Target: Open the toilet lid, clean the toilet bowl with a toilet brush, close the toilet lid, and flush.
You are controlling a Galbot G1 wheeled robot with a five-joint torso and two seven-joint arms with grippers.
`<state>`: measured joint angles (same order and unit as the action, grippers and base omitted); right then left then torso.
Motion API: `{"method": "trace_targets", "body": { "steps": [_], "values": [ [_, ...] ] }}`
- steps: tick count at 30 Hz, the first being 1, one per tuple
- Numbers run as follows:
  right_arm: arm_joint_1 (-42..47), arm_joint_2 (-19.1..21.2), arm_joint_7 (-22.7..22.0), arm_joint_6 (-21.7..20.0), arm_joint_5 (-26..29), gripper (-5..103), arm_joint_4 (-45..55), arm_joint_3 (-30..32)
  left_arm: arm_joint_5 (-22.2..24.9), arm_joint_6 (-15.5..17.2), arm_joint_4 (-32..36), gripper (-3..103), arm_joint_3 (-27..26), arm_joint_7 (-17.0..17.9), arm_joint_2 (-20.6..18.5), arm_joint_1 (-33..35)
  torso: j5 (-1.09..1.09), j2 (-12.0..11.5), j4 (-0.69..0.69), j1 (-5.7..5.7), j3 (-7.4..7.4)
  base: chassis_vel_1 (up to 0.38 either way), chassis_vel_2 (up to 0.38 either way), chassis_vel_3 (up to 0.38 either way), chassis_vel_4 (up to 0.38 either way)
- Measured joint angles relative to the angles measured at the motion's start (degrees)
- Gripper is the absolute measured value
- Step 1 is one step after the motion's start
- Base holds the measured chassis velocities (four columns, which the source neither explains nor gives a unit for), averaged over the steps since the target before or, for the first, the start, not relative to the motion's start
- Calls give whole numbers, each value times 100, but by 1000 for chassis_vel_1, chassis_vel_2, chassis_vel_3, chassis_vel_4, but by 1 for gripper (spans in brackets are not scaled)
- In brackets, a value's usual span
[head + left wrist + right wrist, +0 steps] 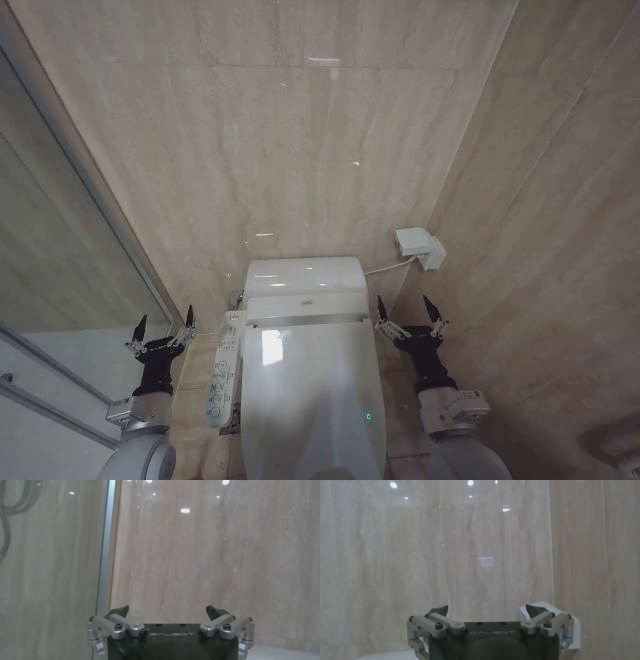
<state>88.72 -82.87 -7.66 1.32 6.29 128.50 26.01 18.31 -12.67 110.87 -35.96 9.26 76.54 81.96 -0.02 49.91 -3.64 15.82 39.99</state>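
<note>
In front of you stands the toilet, and the toilet lid (315, 400) lies closed over it, so the bowl under it is hidden. A small green light (368, 416) glows on the lid near its right edge. Behind the lid is the white tank part (305, 280) against the back wall.

On the left side of the toilet you have a long white control panel (222, 380) with buttons, just beside the lid. It stands between the left gripper (163, 324) and the toilet. On the right, a small white box (420, 247) is fixed on the side wall, and a thin cable (385, 266) goes from it toward the tank. This box is just above and behind the right gripper (409, 307), and in the right wrist view you see it (572, 630) close behind one finger.

Your left gripper hovers left of the toilet, fingers spread apart and holding nothing. In the left wrist view it (167, 611) points at the wall, with a metal frame strip (105, 555) and a glass pane (50, 573) on one side. Your right gripper hovers right of the toilet, also with fingers apart and nothing between them. In the right wrist view it (487, 610) faces the beige wall.

The room is narrow. The walls (300, 130) are glossy beige stone tiles with light spots reflected on them. On your left runs a glass partition (60, 250) with a metal frame, near the left arm.
</note>
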Motion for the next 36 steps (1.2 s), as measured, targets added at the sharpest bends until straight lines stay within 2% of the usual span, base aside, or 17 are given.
{"method": "trace_targets", "body": {
  "steps": [13,16,21,28,36],
  "values": [
    [-1,0,0,0,0,100,0,0,89,67,-168,100,-13,124,-208,-85,0,0,0,3,1,0,0,0,0],
    [-1,0,0,0,0,100,0,0,316,177,-405,100,-45,199,-438,-289,-1,0,1,3,1,0,0,0,0],
    [0,0,0,0,0,100,0,0,487,183,-789,100,-64,184,-727,-574,-2,0,0,3,1,0,0,0,0],
    [-1,0,0,0,0,100,0,0,874,-24,-1454,100,155,-418,-1409,-1002,-1,-1,0,3,1,0,0,0,0],
    [0,0,-1,0,0,100,0,0,937,-322,-1921,103,631,-829,-1993,-1358,-1,-1,0,3,1,0,0,0,0]
  ]
}}
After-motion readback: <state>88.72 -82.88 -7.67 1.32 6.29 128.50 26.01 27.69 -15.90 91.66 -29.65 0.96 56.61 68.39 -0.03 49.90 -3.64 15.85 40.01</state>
